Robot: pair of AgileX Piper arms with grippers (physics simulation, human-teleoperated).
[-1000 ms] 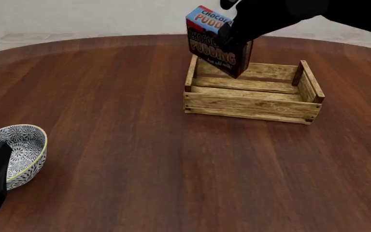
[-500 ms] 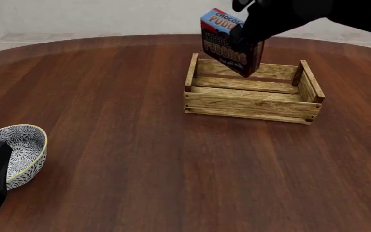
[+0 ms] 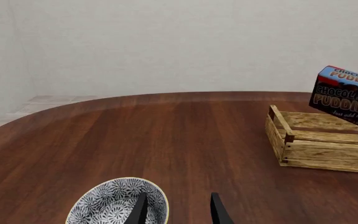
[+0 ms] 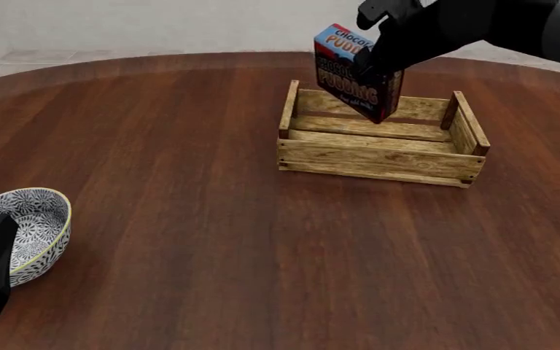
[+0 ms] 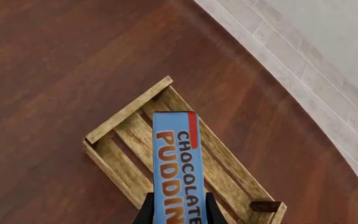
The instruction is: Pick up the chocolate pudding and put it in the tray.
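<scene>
- Hanging in the upper right of the front view, the pudding is pinched by the right gripper, tilted, its lower corner over the tray — clear of the slats as far as can be seen.
- The blue top reads "CHOCOLATE PUDDIN…" in orange and black in the right wrist view, where the pudding runs up from between the two black fingers at the bottom edge, with a red band at its far corner.
- The dark front reads "PUDDING" with smaller script below it in the left wrist view, at the right edge, where the pudding sits above the tray; the small script reads "Just add milk!".
- The tray lies slantwise under the carton in the right wrist view, bare slats showing on both sides.
- The left gripper sits at the bottom of its own view, fingers parted and holding nothing, just beside a patterned bowl.
- In the front view that bowl is at the lower left, well apart from the tray, on the brown table.
</scene>
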